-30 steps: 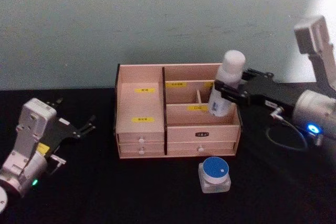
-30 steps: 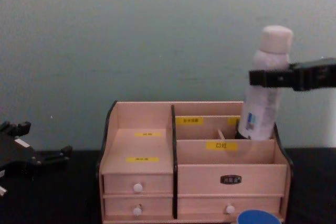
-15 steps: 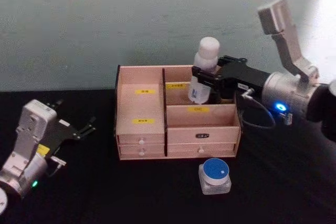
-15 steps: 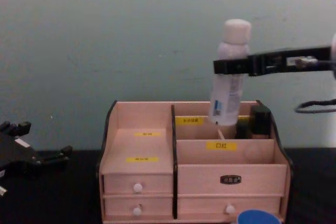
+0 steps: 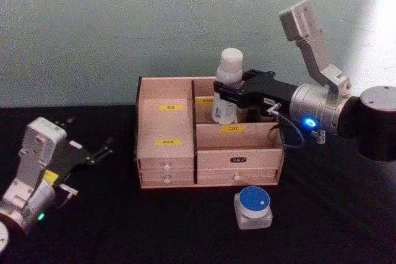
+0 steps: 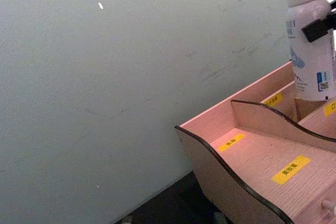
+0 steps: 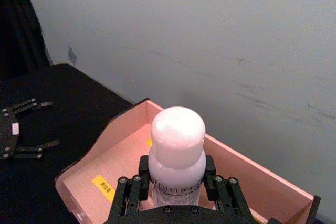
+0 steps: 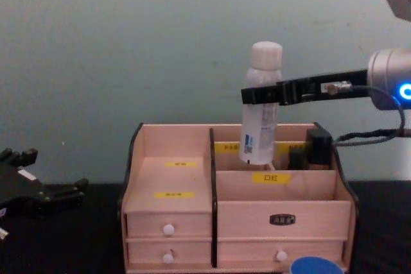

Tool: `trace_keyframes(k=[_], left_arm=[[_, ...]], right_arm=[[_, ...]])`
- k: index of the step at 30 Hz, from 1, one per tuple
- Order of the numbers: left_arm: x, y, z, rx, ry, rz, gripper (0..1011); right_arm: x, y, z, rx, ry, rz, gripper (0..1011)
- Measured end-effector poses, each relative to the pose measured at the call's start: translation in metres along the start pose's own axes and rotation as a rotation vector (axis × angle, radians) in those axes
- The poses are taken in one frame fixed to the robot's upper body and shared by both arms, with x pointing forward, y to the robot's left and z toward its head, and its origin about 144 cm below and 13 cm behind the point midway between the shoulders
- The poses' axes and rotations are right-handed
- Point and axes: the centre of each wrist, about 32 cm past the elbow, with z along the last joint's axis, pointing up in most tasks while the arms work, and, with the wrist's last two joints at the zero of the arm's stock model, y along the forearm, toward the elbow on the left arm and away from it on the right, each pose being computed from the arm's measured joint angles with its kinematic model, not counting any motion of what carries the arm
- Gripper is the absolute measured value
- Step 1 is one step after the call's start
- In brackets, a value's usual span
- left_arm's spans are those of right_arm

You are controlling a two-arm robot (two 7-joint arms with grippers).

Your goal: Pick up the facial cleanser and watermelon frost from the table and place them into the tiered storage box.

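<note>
A black table [image 5: 124, 227] runs up to a pale grey-green wall [image 5: 93, 23], and the tiered storage box [image 5: 166, 153] stands at the middle of it, drawers facing the robot. Taking the box as the clock's centre in the head view, the right arm reaches in from 3 o'clock, and the right gripper [image 5: 228, 91] has its fingers clamped on the upper body of the facial cleanser [image 5: 223, 113], just under the cap. The bottle hangs at about 1 o'clock, just right of the tall middle divider, leaning slightly, its lower end dipped below the box's back rim into the rear compartment; whether its base touches the floor there cannot be told. The watermelon frost [image 5: 253, 207] sits on the table at 5 o'clock, near the box's front but apart from it. The left gripper [image 5: 86, 135] rests out at 8 o'clock, well apart from the box, fingers spread and holding nothing.
</note>
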Motion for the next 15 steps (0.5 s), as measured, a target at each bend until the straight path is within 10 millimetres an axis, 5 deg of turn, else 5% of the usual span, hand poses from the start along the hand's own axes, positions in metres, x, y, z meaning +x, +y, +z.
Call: trace_keyframes(k=[15], left_arm=[[0.0, 0.0, 0.0, 0.0, 0.0, 0.0, 1001]], right_arm=[[0.001, 0.017, 0.0, -0.017, 0.0, -0.024, 599]])
